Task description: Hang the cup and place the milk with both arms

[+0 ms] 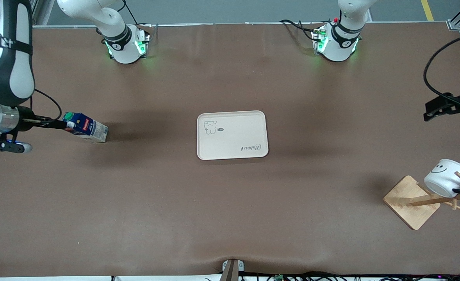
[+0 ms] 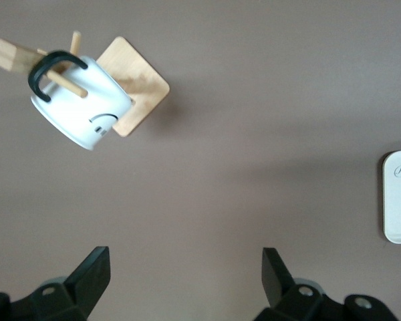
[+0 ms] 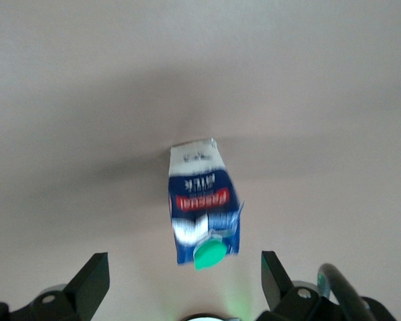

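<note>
The wooden rack (image 1: 411,201) is being seen nearest the front camera, at the left arm's end of the table, and the cup (image 1: 446,177) is being carried on one of its pegs, hooked there by its black handle with the smiley face showing; the hanging half of the task is being judged as done. A little farther from the camera, the cream tray (image 1: 232,134) is being left bare in the middle of the table. At about the same depth, toward the right arm's end of the table, the milk (image 1: 86,128) is being shown on the brown tabletop well apart from the tray, leaning over rather than standing square, its green cap turned toward the right gripper (image 1: 54,124). That gripper is being held just at the carton's top, and in the right wrist view its fingers are being kept wide apart with the carton between them but not clamped, so nothing is being held. The left gripper (image 1: 433,111) is being kept over bare table at the left arm's end, fingers spread wide and empty, and that arm is being read as moving. The placing of the milk is being judged as what is left, if the tray is its goal.
</note>
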`<state>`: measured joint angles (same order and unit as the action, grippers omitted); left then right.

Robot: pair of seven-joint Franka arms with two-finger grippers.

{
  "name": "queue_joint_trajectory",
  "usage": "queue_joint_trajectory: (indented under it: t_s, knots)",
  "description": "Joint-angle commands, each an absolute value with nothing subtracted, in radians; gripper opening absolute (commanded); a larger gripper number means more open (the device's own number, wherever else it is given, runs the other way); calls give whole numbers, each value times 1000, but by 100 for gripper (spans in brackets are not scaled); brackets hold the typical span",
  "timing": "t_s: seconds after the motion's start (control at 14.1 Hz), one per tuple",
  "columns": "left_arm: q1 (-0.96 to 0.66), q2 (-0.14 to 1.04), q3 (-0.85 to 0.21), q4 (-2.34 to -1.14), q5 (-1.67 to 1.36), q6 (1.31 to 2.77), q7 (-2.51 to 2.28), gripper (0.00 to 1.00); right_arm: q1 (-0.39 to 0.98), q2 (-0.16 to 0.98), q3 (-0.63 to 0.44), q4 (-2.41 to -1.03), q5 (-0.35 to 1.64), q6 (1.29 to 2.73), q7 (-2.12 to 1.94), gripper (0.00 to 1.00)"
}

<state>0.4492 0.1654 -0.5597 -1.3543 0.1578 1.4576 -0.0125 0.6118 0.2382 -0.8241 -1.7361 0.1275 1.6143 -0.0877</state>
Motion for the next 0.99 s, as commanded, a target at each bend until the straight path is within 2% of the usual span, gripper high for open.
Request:
queue_joint_trajectory:
  t_s: [0.0,0.21,0.28,0.42,0.49,0.78,0.92]
  knots:
    - [278,100,-404,-1390,153,1420,-64,100,591,258,-818,-1634,117,1577,-169,100]
    - [129,57,-277,-1437,147,1434,-66,100,525,279,-783,-1519,135,1468,-164,100]
    - [85,32,-224,-1469,121,1456,-66,100,449,281,-702,-1472,135,1473,-161,100]
    - [14,-14,-125,-1537,60,1494,-64,100,236,273,-451,-1375,112,1454,-150,100]
    - [-3,-24,-109,-1549,57,1494,-64,100,134,258,-349,-1374,117,1444,-158,100]
    - [3,-41,-110,-1563,52,1497,-78,100,-90,158,-61,-1382,109,1350,-158,100]
    - [3,-41,-112,-1565,52,1497,-80,100,-132,152,7,-1379,49,1342,-156,100]
